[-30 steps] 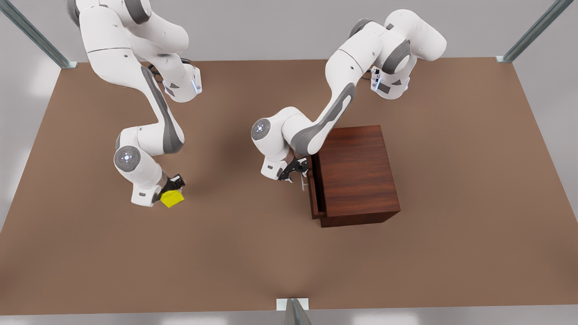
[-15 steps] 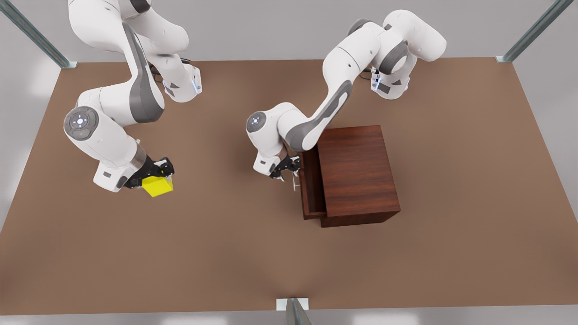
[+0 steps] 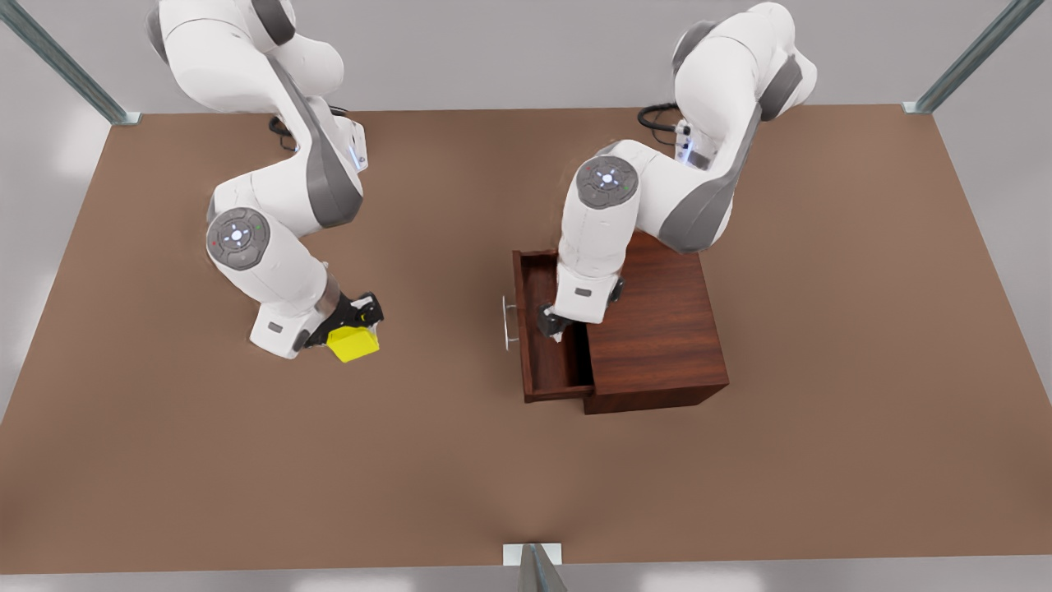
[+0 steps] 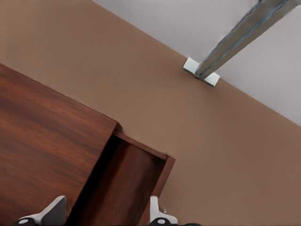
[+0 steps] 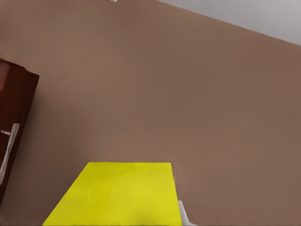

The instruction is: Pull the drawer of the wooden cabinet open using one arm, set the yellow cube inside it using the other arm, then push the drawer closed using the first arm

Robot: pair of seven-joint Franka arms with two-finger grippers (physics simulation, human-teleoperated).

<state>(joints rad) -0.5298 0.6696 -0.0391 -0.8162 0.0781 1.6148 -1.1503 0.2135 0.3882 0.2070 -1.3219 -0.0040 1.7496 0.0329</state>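
The wooden cabinet (image 3: 657, 321) stands right of the table's middle, its drawer (image 3: 544, 362) pulled out toward the front view's left, silver handle (image 3: 509, 322) free. My left gripper (image 3: 552, 322) hangs over the open drawer; in its wrist view the fingers (image 4: 51, 214) are spread wide above the drawer (image 4: 127, 183) and cabinet top (image 4: 42, 141), holding nothing. My right gripper (image 3: 352, 322), at the front view's left, is shut on the yellow cube (image 3: 353, 344). The cube (image 5: 122, 193) fills the near part of the right wrist view, with the drawer handle (image 5: 7, 150) farther off.
The brown table (image 3: 460, 477) stretches open between cube and drawer and toward the front edge. Metal frame posts (image 3: 970, 57) stand at the far corners, and a bracket (image 3: 532, 555) sits at the front edge.
The drawer has slid farther out to the front view's left. My left gripper let go of the handle and moved over the drawer. My right gripper carried the cube toward the cabinet.
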